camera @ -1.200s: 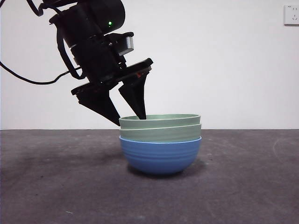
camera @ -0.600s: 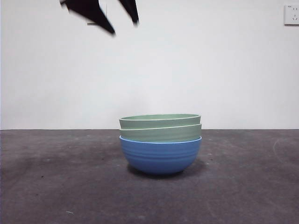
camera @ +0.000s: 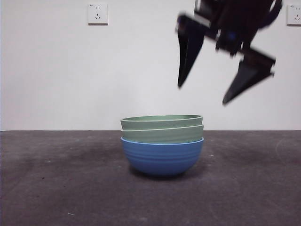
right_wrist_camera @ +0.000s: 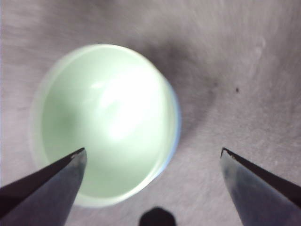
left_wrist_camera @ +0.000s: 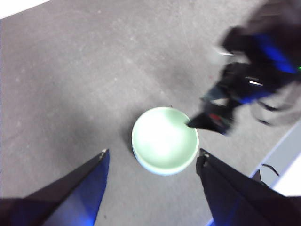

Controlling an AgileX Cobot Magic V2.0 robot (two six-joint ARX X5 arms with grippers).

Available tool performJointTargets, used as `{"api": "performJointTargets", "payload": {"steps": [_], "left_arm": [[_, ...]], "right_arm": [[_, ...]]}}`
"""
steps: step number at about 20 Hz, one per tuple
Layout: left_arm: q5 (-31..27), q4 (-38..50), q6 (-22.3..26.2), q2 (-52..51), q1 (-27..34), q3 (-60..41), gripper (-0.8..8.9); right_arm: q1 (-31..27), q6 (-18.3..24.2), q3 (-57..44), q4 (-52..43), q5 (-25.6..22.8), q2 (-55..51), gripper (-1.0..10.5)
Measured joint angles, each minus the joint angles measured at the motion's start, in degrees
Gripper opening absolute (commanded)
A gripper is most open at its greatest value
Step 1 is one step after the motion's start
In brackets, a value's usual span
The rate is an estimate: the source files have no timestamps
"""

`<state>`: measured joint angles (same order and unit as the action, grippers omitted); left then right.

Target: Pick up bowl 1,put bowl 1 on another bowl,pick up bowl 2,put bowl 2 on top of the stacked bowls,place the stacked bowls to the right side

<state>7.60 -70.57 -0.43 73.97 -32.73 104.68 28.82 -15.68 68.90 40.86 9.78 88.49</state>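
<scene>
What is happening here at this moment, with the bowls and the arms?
The stacked bowls stand on the table: two pale green ones nested in the blue bowl. Nothing holds them. The right gripper hangs open above the stack, toward one side. The left gripper, also open, is high above, looking down at it.

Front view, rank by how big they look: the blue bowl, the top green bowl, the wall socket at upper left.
1. blue bowl, the most visible surface.
2. top green bowl, as wide, but only a thin band shows above the bowl beneath.
3. wall socket, smallest, though it sits farther back on the wall.
</scene>
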Motion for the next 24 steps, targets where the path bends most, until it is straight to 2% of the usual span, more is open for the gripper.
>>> {"api": "performJointTargets", "payload": {"steps": [6, 12, 18, 24], "left_arm": [[0.00, -1.57, 0.02, -1.22, 0.00, 0.00, 3.14], [0.02, -1.73, 0.02, -1.22, 0.00, 0.00, 3.14], [0.00, -1.75, 0.02, -1.22, 0.00, 0.00, 3.15], [0.00, -1.51, 0.02, -1.22, 0.00, 0.00, 3.14]], "right_arm": [[-2.27, -1.01, 0.00, -1.05, 4.11, 8.41, 4.6], [-2.21, -1.84, 0.00, -2.84, 6.73, 10.91, 2.5], [-2.21, -1.95, 0.00, -2.86, 6.78, 12.41, 2.4], [-2.21, -2.14, 0.00, -3.30, 8.11, 12.92, -0.2]]}}
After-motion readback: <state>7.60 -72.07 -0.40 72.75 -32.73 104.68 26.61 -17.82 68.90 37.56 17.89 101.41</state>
